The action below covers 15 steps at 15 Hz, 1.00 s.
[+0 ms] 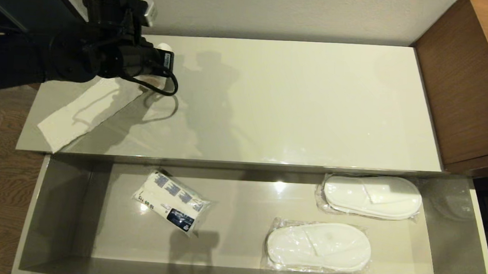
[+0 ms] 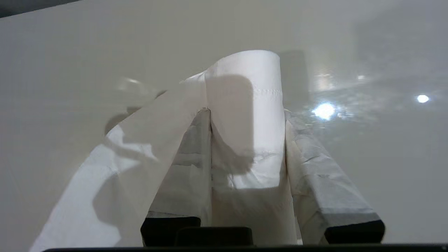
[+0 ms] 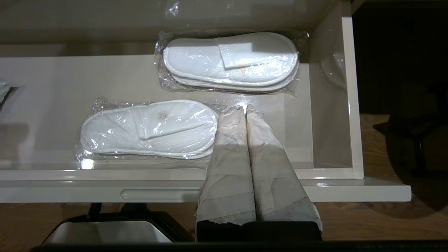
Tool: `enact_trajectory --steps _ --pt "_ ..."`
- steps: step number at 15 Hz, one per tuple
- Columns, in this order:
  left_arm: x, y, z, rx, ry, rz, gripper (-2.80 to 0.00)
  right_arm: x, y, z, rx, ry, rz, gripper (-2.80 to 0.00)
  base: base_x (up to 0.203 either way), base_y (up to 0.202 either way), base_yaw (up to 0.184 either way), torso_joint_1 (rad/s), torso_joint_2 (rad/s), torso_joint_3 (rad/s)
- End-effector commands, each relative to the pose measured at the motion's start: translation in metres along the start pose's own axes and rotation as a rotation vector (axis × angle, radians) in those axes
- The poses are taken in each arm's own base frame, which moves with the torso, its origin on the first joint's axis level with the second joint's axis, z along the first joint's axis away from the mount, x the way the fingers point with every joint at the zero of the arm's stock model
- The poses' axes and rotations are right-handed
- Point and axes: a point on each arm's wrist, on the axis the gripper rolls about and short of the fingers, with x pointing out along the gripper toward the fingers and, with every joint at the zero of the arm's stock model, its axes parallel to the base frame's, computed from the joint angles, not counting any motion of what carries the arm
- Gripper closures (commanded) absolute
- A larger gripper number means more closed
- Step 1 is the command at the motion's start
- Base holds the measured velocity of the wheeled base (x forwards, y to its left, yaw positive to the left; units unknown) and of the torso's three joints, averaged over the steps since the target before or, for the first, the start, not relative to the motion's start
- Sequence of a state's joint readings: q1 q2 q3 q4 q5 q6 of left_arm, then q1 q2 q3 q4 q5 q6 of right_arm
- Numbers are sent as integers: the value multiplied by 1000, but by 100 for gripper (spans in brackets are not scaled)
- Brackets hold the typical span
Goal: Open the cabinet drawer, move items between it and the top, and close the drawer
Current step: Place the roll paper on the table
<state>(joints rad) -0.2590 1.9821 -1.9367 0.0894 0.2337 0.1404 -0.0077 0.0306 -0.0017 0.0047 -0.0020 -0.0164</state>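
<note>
Upper left of the head view, your left gripper (image 1: 158,63) works over the top (image 1: 296,102). Left wrist view: fingers (image 2: 315,168) clamp the toilet-paper roll (image 2: 246,115); its loose tail (image 2: 115,168) could snag. Right wrist view: right gripper (image 3: 245,110), fingers together, empty above the cabinet drawer (image 3: 329,115).
</note>
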Motion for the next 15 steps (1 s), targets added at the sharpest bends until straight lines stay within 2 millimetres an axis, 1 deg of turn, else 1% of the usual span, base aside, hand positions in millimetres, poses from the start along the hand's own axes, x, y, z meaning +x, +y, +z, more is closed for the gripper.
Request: enact_trajectory --steps 1,2,4,5,6,7,11,12,13,14,15 --pt "-5 -15 5 4 -18 -36 0 0 0 0 0 2 -1 0 0 0 0 0 0 0" --pt "-9 -24 7 8 -24 -64 0 0 0 0 0 0 -1 0 0 0 0 0 0 0" --pt "-12 -33 8 13 -24 -91 0 0 0 0 0 0 -1 0 0 0 0 0 0 0" --pt "-15 -46 6 20 -17 -123 0 0 0 0 0 0 -1 0 0 0 0 0 0 0" --pt "-16 -49 5 21 -16 -127 0 0 0 0 0 0 -1 0 0 0 0 0 0 0" --pt "-16 -49 5 21 -16 -127 0 0 0 0 0 0 -1 0 0 0 0 0 0 0" --pt "-27 -49 5 13 0 -137 0 0 0 0 0 2 -1 0 0 0 0 0 0 0" --pt "-33 -48 -2 16 28 -140 0 0 0 0 0 1 -1 0 0 0 0 0 0 0" --pt "-40 -47 -13 20 74 -145 0 0 0 0 0 2 -1 0 0 0 0 0 0 0" --pt "-49 -44 -23 14 112 -149 0 0 0 0 0 0 -1 0 0 0 0 0 0 0" --pt "-59 -41 -29 -9 136 -152 0 0 0 0 0 2 -1 0 0 0 0 0 0 0"
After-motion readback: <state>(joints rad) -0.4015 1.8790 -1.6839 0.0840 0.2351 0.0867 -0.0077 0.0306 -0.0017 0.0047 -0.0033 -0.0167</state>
